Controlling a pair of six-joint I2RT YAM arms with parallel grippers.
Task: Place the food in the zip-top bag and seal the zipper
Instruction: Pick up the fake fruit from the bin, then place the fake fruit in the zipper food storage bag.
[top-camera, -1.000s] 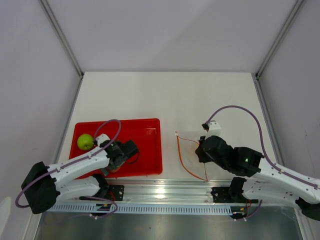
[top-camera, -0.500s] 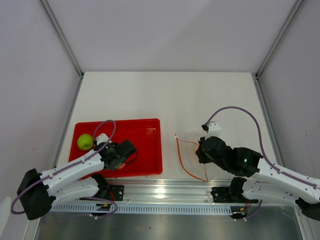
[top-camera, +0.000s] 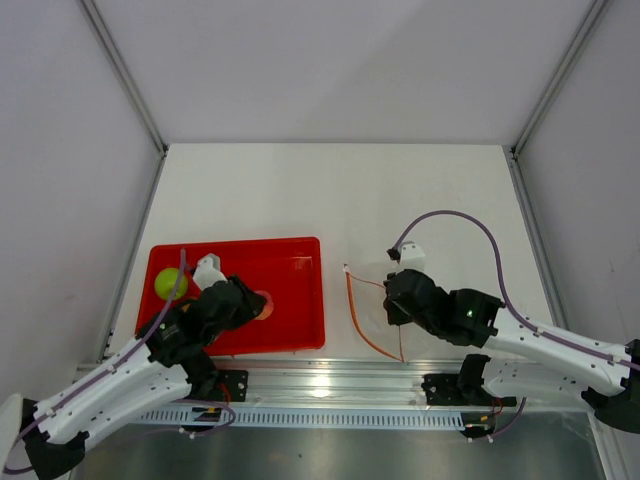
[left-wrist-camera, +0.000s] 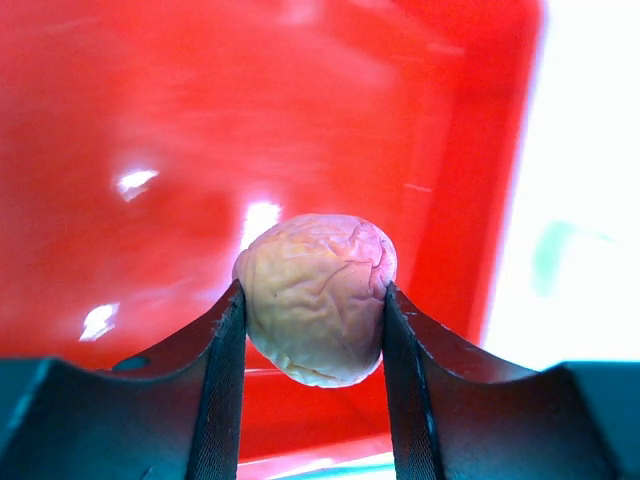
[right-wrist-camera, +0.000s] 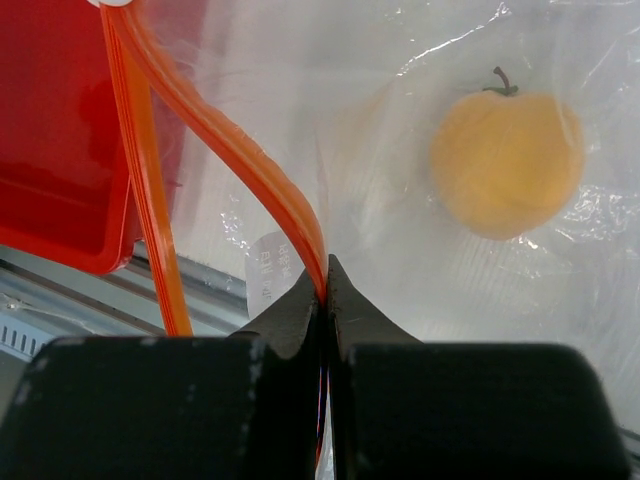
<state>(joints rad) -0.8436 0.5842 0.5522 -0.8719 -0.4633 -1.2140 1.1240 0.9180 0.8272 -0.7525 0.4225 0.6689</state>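
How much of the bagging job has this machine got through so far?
Done: one yellow-orange fruit lies inside the clear bag. In hand: the left gripper grips a pale wrinkled fruit over the red tray; the right gripper pinches the zipper, mouth open. Left: the green apple and another yellow-orange fruit in the tray, then sealing.

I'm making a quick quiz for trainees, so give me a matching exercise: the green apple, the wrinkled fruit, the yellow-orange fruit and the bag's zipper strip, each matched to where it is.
Column A
1. green apple
2. wrinkled pale toy fruit
3. yellow-orange fruit
4. zipper strip

Column B
a. inside the clear bag
b. pinched in the shut right claw
c. lying in the red tray
d. gripped between the left claw fingers

Pairs: 1-c, 2-d, 3-a, 4-b
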